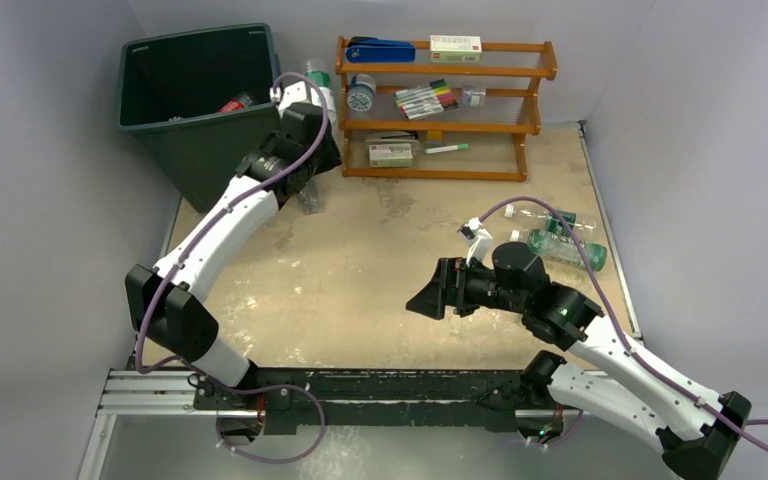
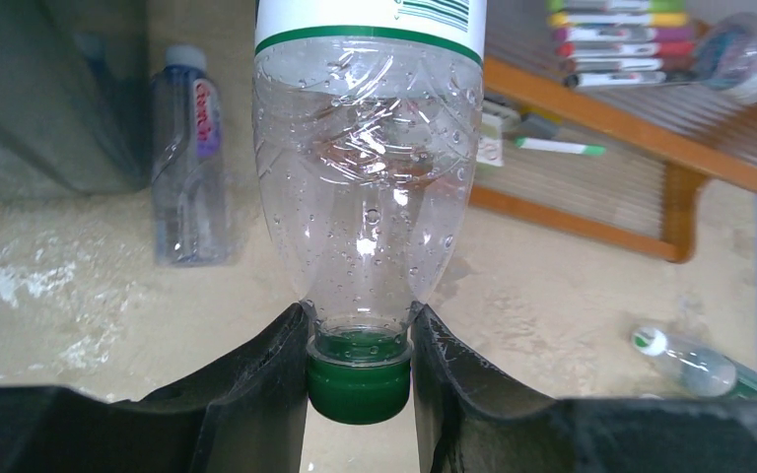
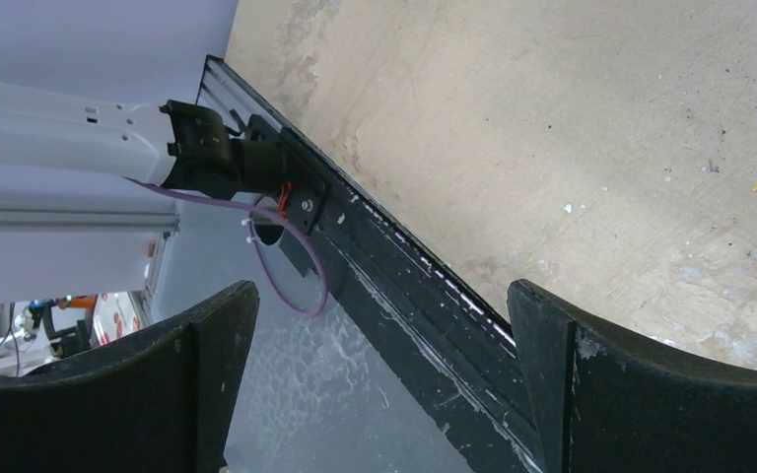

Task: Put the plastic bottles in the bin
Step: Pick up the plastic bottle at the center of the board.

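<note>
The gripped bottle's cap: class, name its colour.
The cap is green; the left wrist view shows it best.

We see a scuffed tan table (image 1: 360, 270) carrying a dark bin (image 1: 200, 150) at upper left and an orange wooden rack (image 1: 430, 173) at upper centre. A clear bottle (image 2: 189, 168) sits beside the bin, and plastic bottles (image 1: 560, 245) lie at right.

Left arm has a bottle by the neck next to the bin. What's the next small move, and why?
Probably carry the left claw sideways until it is over the opening of the bin, before any release. It is shut on the green-capped bottle at the neck, and from above that bottle appears just outside the bin's rim.
</note>
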Robot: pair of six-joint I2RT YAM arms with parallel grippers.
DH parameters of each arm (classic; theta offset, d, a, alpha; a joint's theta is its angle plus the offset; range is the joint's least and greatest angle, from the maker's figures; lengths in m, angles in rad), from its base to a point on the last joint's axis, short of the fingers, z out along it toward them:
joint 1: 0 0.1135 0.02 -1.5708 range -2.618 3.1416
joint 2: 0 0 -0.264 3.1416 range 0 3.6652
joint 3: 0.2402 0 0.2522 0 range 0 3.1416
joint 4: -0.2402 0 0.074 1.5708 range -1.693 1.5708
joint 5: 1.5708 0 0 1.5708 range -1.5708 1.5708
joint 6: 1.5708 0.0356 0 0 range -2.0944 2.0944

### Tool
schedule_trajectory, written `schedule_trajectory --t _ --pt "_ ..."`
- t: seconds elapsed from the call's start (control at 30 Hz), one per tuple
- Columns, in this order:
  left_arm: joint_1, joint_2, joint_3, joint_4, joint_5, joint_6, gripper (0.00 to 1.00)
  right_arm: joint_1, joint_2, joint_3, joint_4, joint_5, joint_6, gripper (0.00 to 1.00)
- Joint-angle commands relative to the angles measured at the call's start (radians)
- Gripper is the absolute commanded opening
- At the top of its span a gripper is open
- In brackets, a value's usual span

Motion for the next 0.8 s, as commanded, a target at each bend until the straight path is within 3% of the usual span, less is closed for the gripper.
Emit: schedule_trajectory --t 0.0,0.17,0.57,0.77 --pt "0.000 -0.046 0.108 0.029 0.065 0.053 0.31 0.005 -0.026 -0.001 0.033 -0.005 0.015 0.98" --pt "0.032 -0.027 0.232 0.001 0.127 0.085 0.32 0.005 -0.043 -0.007 0.021 -0.002 0.021 0.98" --pt "0.294 0.047 0.479 -0.037 0.288 0.030 0.34 0.005 -0.054 -0.006 0.009 -0.002 0.022 0.98" --pt "0.397 0.080 0.493 0.025 0.338 -0.050 0.34 0.005 -0.061 -0.003 -0.003 0.001 0.019 0.98"
